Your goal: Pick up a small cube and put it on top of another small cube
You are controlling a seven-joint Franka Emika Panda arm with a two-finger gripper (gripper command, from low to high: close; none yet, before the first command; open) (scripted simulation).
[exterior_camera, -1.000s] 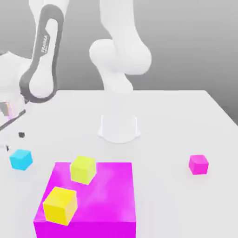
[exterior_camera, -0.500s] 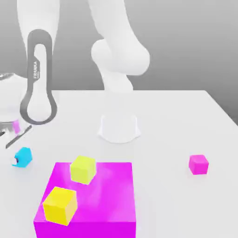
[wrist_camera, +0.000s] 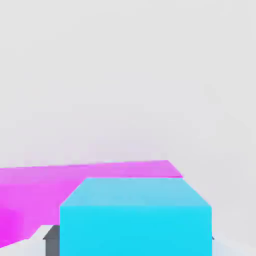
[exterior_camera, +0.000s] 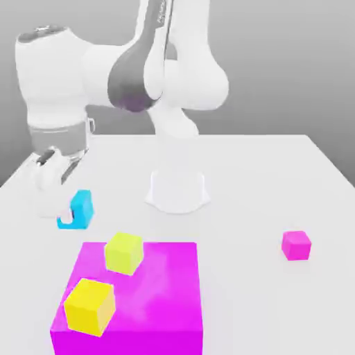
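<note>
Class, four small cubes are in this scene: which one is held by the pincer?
The cyan cube, gripped in the pincer. The two yellow cubes sit on the big magenta block; the magenta cube rests alone on the table.

A white table [exterior_camera: 263, 173] carries a big magenta block [exterior_camera: 149, 305] and small magenta cube [exterior_camera: 296, 245].

No lettering, number or sign can be read anywhere; a few dark marks sit on the white arm link [exterior_camera: 161, 14] at the top of the exterior view, too blurred to make out.
</note>
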